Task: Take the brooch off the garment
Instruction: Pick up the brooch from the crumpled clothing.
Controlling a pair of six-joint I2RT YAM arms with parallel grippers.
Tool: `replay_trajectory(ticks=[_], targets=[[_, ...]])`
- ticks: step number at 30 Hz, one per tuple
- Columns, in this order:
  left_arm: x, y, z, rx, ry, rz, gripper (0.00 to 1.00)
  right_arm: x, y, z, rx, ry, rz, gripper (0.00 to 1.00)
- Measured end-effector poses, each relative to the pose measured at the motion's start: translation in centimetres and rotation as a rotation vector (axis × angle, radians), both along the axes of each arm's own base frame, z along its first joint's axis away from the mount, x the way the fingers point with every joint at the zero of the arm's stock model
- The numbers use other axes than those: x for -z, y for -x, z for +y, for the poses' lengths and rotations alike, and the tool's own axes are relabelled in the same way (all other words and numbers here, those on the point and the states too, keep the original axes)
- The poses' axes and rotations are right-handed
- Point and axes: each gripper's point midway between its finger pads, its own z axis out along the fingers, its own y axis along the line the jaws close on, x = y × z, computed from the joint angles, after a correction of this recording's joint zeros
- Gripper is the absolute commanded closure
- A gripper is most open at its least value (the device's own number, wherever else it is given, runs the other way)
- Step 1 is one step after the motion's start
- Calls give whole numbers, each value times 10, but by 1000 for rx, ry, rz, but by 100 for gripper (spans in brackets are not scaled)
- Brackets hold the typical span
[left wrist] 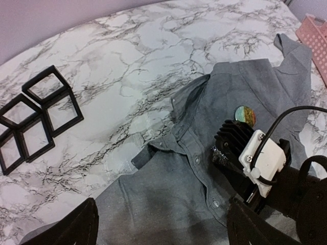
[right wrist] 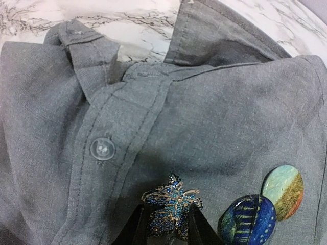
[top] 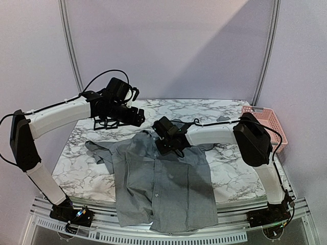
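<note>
While the grey garment (top: 163, 189) is lying front-up on the marble desk (top: 82, 163), with its collar (right wrist: 82, 46) pointing toward the far side and its hem hanging over the near edge, the right hand (right wrist: 166, 230) is reaching down onto the chest, just beside the buttoned front strip. The brooch (right wrist: 171, 204), a butterfly shape set with blue stones and edged in gold, is sitting on the fabric there, a little below and to the side of a clear button (right wrist: 102, 149). The right hand is closing on it: its jaws are standing narrow, and the dark fingertips (right wrist: 135, 227) are on opposite sides of the butterfly's lower part. The brooch itself is lying flat against the cloth.

Two round badges are sitting on the same chest panel, next to the brooch on the side away from the button strip. A dark blue badge (right wrist: 248, 219) is lying nearest, and a green and orange badge (right wrist: 283, 186) is touching it or slightly overlapping it.

The left hand (left wrist: 163, 236) is hanging in the air over the collar end of the garment, with its jaws spread wide and nothing between them. A cluster of black open frames (left wrist: 36, 122) is standing on the bare marble to the left of the collar, well apart from the garment. A pink basket (top: 268, 120) is sitting at the far right edge of the desk.
</note>
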Motion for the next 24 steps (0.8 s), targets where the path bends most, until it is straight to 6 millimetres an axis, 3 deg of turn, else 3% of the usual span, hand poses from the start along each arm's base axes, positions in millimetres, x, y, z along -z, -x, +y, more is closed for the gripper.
replay_trajectory(ticks=[15,24], targets=[[0,0,0,1,0,0,13,-7,-4,-7,44,75,-124,97],[3,3,-5,39,0,14,13,-16,4,-15,43,-18,-133,100]])
